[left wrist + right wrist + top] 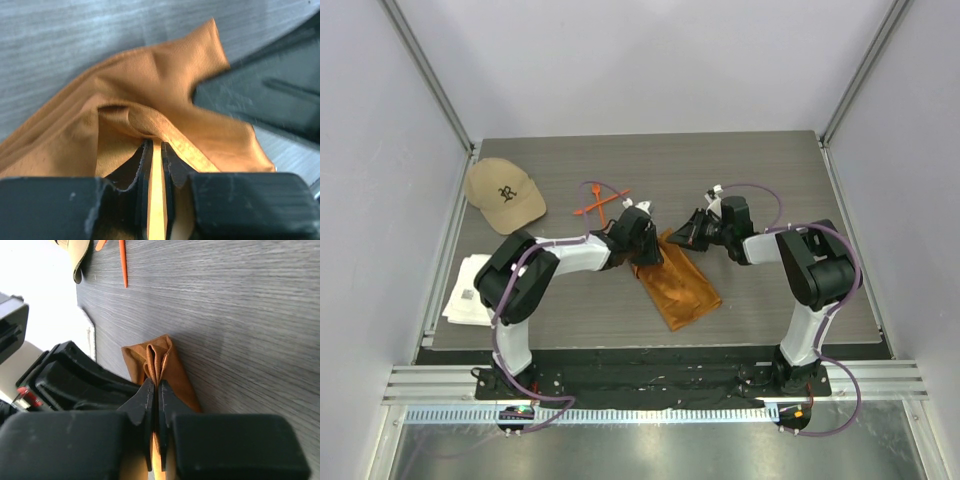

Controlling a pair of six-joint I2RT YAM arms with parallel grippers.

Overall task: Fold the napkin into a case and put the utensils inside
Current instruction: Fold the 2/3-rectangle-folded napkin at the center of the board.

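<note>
The rust-orange napkin [680,285] lies folded into a narrow strip in the middle of the table, running from between the two grippers toward the near right. My left gripper [646,243] is shut on a pinched fold of the napkin [150,95] at its far left corner. My right gripper [678,238] is shut on a bunched ridge of the napkin [159,356] at the far end, close to the left gripper. Two bright-orange utensils [600,201] lie crossed on the table behind the left arm, right of the tan cap; parts of both show in the right wrist view.
A tan cap [504,193] sits at the far left of the table. A thick white towel [468,290] lies at the left edge beside the left arm. The right gripper's black body [265,97] fills the right side of the left wrist view.
</note>
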